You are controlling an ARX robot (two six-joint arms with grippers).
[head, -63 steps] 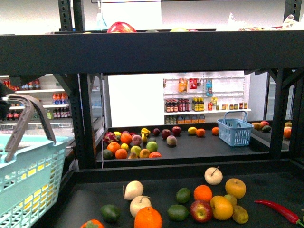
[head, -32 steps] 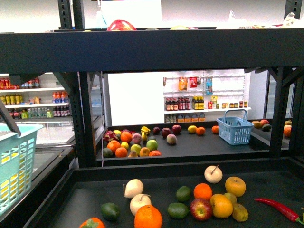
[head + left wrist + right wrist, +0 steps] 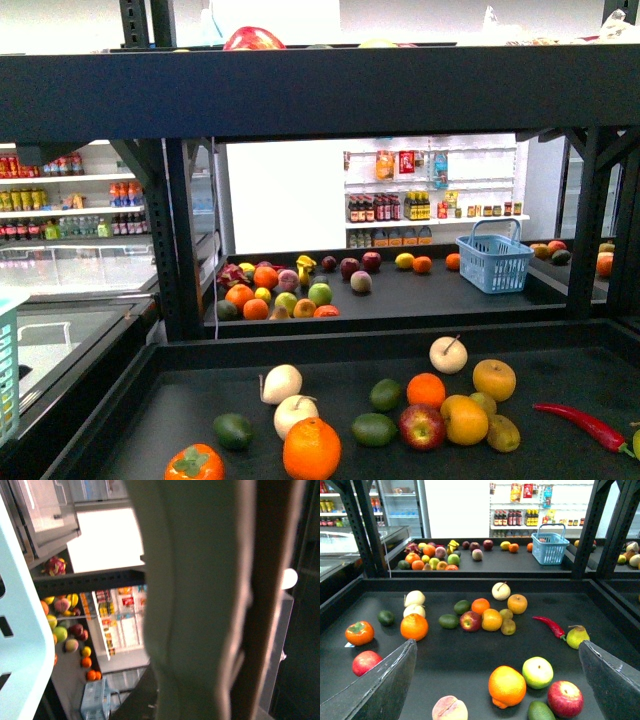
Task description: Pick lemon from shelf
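The lemon [image 3: 404, 261] is a bright yellow roundish fruit on the far tray of the shelf [image 3: 380, 348], beside two oranges; it also shows in the right wrist view [image 3: 505, 545]. My right gripper [image 3: 497, 680] stands open low over the near tray, its dark fingers [image 3: 385, 680] wide apart around an orange fruit and a green apple, far short of the lemon. My left gripper is shut on the basket handle [image 3: 200, 605], a blurred grey band that fills the left wrist view and hides the fingers. The pale blue basket [image 3: 20, 630] hangs beside it.
The near tray [image 3: 470, 655] holds many fruits: a large orange [image 3: 311, 449], a persimmon [image 3: 194, 464], a red apple [image 3: 421, 427], a red chilli [image 3: 583, 425]. A blue basket [image 3: 494, 262] stands on the far tray. A thick black shelf beam [image 3: 320, 100] crosses overhead, with upright posts [image 3: 180, 240] at both sides.
The pale blue basket and its handle have swung left out of the front view, leaving only a sliver at the left edge. The fruits have not moved.
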